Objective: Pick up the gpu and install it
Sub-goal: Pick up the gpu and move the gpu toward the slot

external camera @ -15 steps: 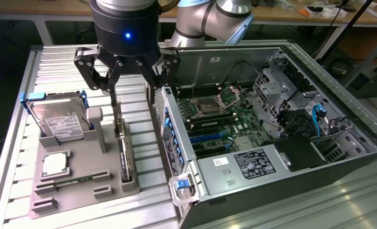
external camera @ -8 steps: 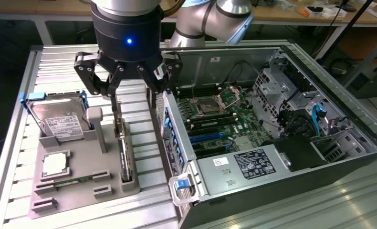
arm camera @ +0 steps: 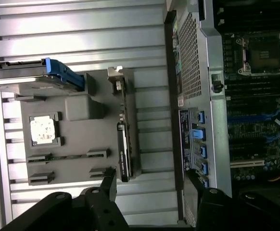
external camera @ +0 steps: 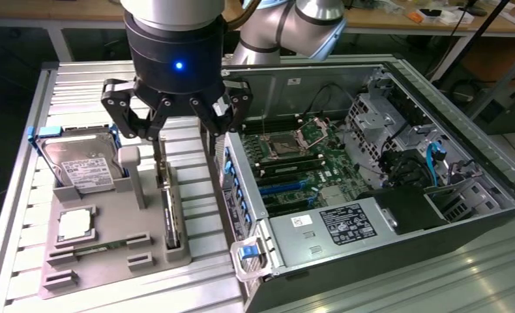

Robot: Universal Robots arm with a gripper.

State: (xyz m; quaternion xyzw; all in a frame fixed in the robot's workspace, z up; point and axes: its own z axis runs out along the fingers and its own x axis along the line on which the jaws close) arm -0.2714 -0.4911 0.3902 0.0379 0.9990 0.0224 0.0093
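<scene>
Exterior view
Gripper (external camera: 186,130): jaws spread wide, holding nothing. It hangs above the far end of the gpu, pointing down at the table.
Gpu (external camera: 169,210): stands on its long edge in a slot along the edge of the grey holder (external camera: 109,267) that faces the computer case (external camera: 466,153). Judged purpose: standing it on edge leaves both flat faces free for a pinch from above.
Hard drive (external camera: 79,163): leans in a raised cradle at the holder's far corner, on the exterior view's left, well apart from the gpu.
Processor (external camera: 75,223): lies flat in a shallow pocket near the holder's middle.
Memory stick (external camera: 96,248): lies in clips toward the holder's near edge.
Computer case: lies on its side with the panel off, so the motherboard (external camera: 309,163) faces up. This likely allows a straight downward insertion.
Table (external camera: 83,85): ribbed metal top carrying the holder and the case side by side.

Wrist view
Gripper (arm camera: 149,172): two dark fingers (arm camera: 108,180) wide apart, nothing between the pads.
Gpu (arm camera: 124,149): seen edge-on as a thin strip in its slot, silver bracket (arm camera: 115,77) at the end away from the fingers. Its near end sits just beside one finger, inside the gap; no contact is visible.
Holder (arm camera: 77,108): the slot walls keep the card upright.
Motherboard (arm camera: 260,96): its card slots are vacant, so the gpu is not yet installed.
</scene>
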